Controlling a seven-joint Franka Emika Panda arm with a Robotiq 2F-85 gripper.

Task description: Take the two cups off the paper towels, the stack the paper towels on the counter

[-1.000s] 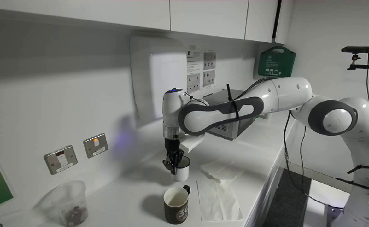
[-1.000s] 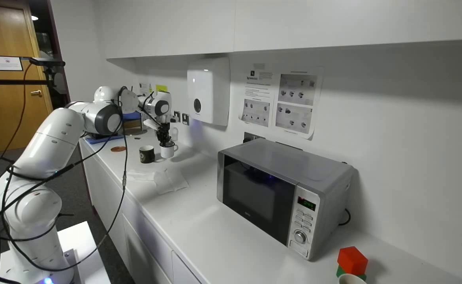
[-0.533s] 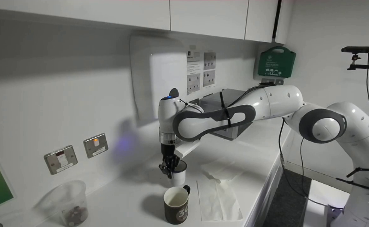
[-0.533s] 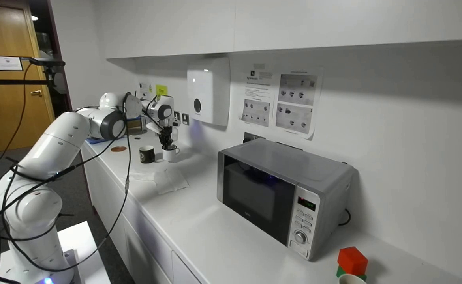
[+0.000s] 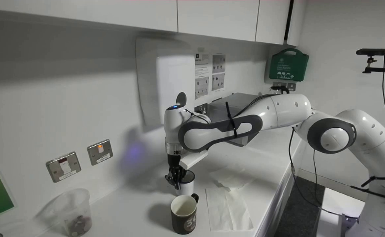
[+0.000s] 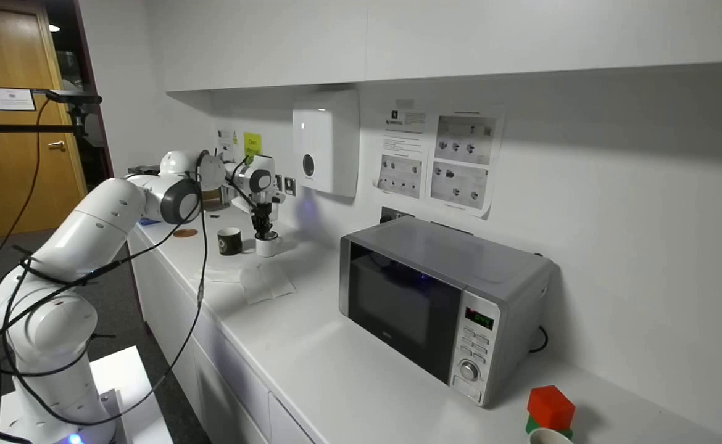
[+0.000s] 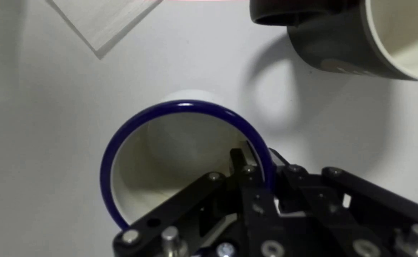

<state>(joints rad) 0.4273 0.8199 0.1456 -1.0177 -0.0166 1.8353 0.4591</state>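
I have the gripper (image 7: 259,160) pinching the wall of the white mug (image 7: 180,142), one finger inside the rim and one outside. The mug is upright at the counter (image 5: 130,214), off the paper towels (image 5: 230,214) and near the dark mug (image 5: 182,219), which also stands off the towels. I judge the step in hand to be setting the white mug down. Lower vertically with the base level, stop at first contact, then part the fingers slowly and rise straight up, so that the inner finger does not catch the rim and tip the mug. In an exterior view the dark mug's rim meets the white mug's outline, and the gap cannot be read; the wrist view shows counter between the two. That view alone clearly shows the finger inside the mug, but it hides the base; I cannot confirm contact with the counter.
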